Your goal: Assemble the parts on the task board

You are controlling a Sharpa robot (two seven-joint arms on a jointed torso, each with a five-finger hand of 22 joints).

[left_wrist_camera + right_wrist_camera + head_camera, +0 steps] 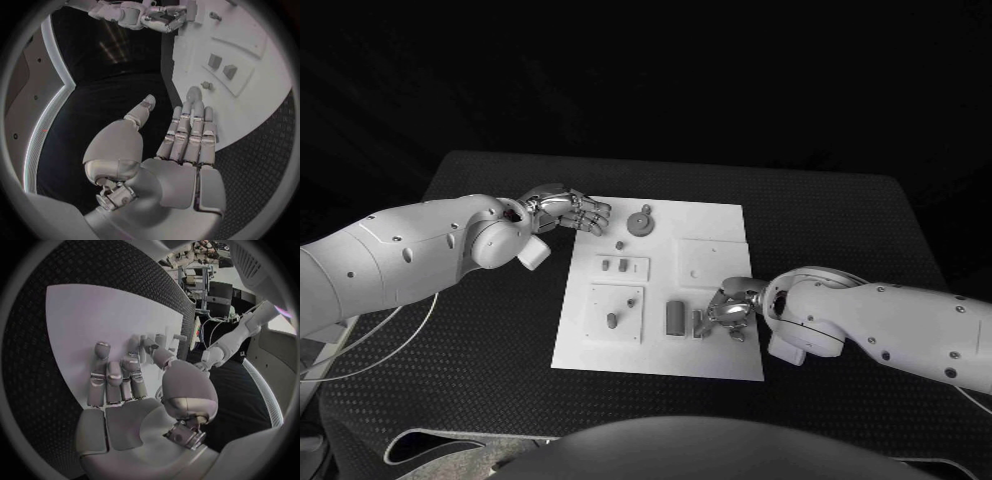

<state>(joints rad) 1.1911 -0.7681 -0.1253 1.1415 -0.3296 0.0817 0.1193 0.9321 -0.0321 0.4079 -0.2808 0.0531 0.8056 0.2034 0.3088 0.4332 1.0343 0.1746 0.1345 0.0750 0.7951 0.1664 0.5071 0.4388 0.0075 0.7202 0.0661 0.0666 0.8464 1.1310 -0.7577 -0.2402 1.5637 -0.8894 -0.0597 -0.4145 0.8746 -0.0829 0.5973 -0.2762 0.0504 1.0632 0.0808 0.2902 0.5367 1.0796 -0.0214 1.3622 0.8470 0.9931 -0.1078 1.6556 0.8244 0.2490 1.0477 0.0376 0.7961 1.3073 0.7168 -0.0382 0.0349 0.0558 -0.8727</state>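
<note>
Black table under a white task board at its middle, grey parts lying on it, left hand at the board's far-left edge, fingers straight, holding nothing, right hand over the near-right parts, grasp impossible to tell

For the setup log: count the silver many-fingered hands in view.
2. The left silver many-fingered hand is at the white task board's far left corner; the right hand is over its near right part.

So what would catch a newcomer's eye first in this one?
The white task board in the middle of the black table, with small grey parts on it. The left robot hand is at the board's far left corner, holding nothing; the right robot hand is over the parts near the front edge.
</note>
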